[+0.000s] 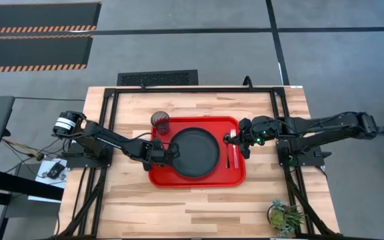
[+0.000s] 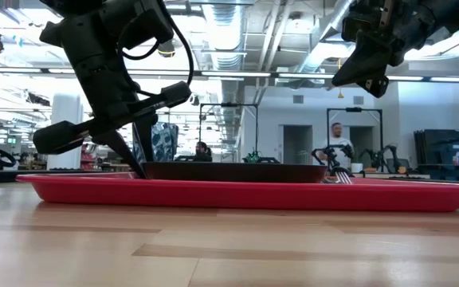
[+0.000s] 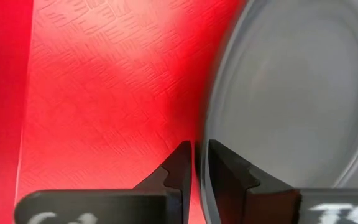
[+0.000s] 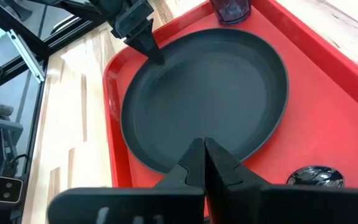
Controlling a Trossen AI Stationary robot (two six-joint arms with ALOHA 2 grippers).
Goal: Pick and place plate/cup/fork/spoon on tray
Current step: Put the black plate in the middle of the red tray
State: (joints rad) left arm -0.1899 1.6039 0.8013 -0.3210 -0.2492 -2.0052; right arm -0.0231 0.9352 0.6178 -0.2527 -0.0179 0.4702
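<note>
Plate flat at tray centre, cup upright at the tray's 10 o'clock corner. Fork along the 3 o'clock edge, long axis 12–6. Left gripper pinches the plate rim at 9 o'clock, fingers almost closed. Right gripper hovers above the fork's 12 o'clock end, fingers together, holding nothing. Spoon bowl beside the plate.

We find the tray at the middle of the table; the plate lies in the tray's centre; the cup stands at its far left corner; the fork lies along its right edge, beside the plate; a potted plant sits at the table's near right corner.
</note>
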